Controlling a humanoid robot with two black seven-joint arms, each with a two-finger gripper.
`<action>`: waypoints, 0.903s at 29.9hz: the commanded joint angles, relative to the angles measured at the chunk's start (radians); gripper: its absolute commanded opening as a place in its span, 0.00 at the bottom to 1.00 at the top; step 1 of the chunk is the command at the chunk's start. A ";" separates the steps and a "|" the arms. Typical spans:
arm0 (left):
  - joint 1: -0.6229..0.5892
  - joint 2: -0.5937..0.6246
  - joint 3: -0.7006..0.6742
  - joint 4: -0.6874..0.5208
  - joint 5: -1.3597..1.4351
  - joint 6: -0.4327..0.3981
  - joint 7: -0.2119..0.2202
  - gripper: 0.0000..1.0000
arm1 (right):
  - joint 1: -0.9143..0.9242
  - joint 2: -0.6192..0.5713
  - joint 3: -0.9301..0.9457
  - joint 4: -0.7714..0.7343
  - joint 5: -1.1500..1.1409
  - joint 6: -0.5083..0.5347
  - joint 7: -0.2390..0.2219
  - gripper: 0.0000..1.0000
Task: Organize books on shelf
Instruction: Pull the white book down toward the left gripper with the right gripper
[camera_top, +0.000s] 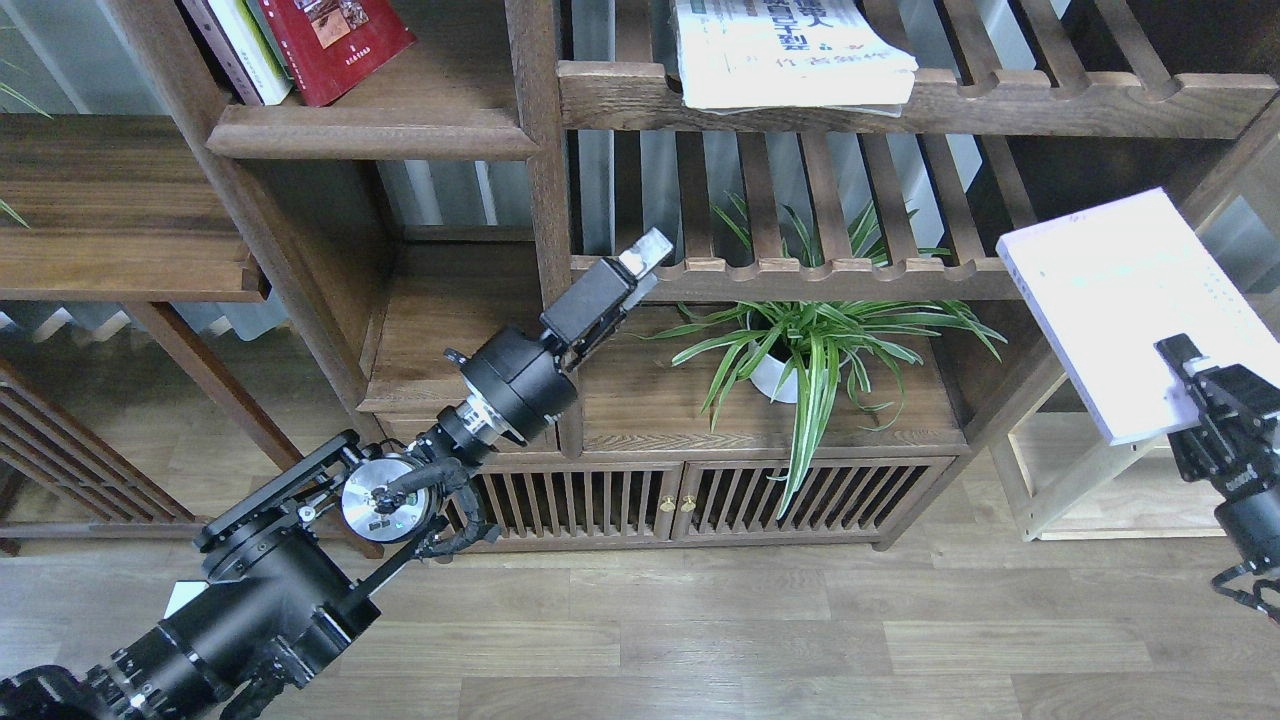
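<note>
My right gripper (1192, 388) is shut on the lower corner of the thick pale lavender-white book (1125, 305), holding it tilted in the air at the right, in front of the bookcase's right post. The red book (338, 38) leans on the dark plank shelf (370, 132) at the top left. The large white book with blue characters (790, 52) lies flat on the upper slatted rack. My left gripper (638, 258) reaches up to the front rail of the lower slatted rack; I see it edge-on, so its fingers do not separate.
More books (235, 40) stand left of the red one. A potted spider plant (805, 350) sits on the cabinet top (650, 400) under the lower rack. A pale wooden stand (1095, 470) is at the right, below the held book.
</note>
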 joint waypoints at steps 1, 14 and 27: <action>-0.001 0.000 0.055 0.021 0.000 0.000 -0.002 0.98 | -0.018 0.000 -0.003 0.012 -0.006 0.000 0.000 0.05; 0.000 0.000 0.103 0.056 -0.047 0.000 -0.028 0.98 | 0.034 0.017 -0.118 0.014 -0.035 0.000 0.006 0.05; -0.006 0.000 0.109 0.058 -0.079 0.000 -0.054 0.98 | 0.180 0.175 -0.213 0.014 -0.145 0.000 0.006 0.05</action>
